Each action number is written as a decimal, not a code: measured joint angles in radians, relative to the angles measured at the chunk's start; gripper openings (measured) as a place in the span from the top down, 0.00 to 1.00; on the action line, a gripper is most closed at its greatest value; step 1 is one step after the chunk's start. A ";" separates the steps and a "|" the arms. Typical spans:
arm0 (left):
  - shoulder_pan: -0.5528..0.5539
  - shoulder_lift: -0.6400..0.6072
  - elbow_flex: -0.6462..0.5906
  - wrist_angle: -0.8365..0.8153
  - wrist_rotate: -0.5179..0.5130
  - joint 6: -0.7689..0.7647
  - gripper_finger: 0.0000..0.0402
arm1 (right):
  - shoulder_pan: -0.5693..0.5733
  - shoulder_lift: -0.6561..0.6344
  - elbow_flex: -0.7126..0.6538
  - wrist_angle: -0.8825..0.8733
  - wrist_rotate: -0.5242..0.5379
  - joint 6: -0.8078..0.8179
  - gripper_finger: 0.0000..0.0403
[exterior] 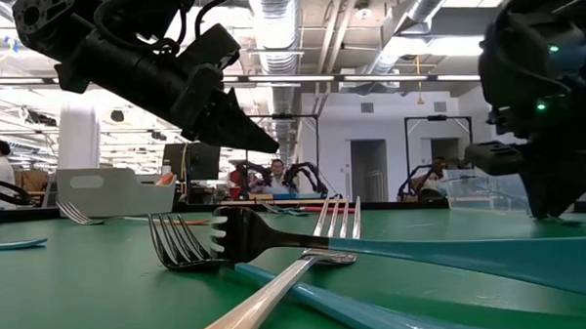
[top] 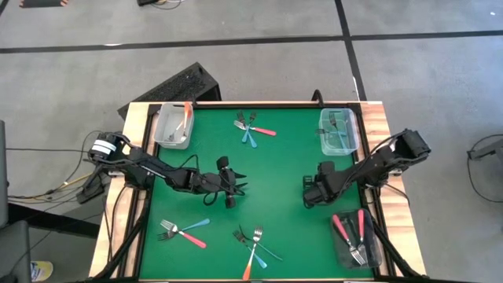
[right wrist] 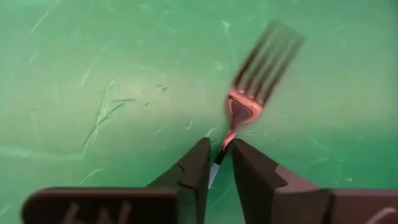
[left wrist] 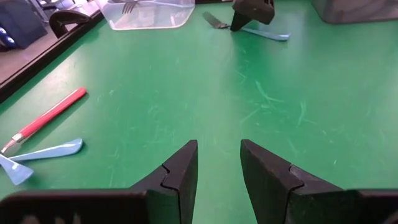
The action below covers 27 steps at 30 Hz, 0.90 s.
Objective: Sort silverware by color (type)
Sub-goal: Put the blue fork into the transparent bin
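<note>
My right gripper (top: 308, 196) is over the green mat right of centre, closing on a fork (right wrist: 252, 81) with silver tines. From the left wrist view, this fork's handle (left wrist: 268, 33) is light blue. My left gripper (top: 238, 189) hovers open and empty above the mat's middle (left wrist: 219, 149). Loose forks lie flat on the mat in three clusters: far middle (top: 251, 130), near left (top: 182, 230) and near middle (top: 251, 244). The far-left clear bin (top: 159, 134) holds an orange fork, the far-right clear bin (top: 354, 134) teal ones, the near-right dark bin (top: 346, 251) pink-red ones. My right gripper has the fork between its two closing fingers just behind the neck, where the handle starts (right wrist: 219, 158). The fingers slant down from above. The tines (right wrist: 267, 56) stick out ahead of them and the light blue handle trails out the other side. The fork lies low and near level; whether it touches the mat I cannot tell.
The mat is bordered by a wooden frame (top: 141, 118). Bare green mat lies between the two grippers and toward the left side. In the low view, the near-middle forks (exterior: 276, 238) cross each other close to the camera. People and other arms show in the room beyond.
</note>
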<state>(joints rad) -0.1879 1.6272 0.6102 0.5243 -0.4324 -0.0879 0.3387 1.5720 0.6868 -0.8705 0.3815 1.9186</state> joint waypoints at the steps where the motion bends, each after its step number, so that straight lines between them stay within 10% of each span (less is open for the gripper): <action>1: 0.000 0.000 0.000 0.000 0.000 0.000 0.73 | -0.002 0.001 0.007 0.002 -0.005 -0.021 0.79; 15: 0.000 0.000 0.000 -0.031 0.001 -0.040 0.73 | 0.001 -0.067 0.058 0.012 -0.032 -0.192 0.97; 27: 0.000 0.000 0.000 -0.037 -0.019 -0.044 0.73 | -0.233 -0.322 0.214 -0.325 0.366 -0.667 0.97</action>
<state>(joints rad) -0.1883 1.6272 0.6102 0.4870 -0.4514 -0.1322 0.1052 1.2504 0.9010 -1.1959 0.7473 1.2518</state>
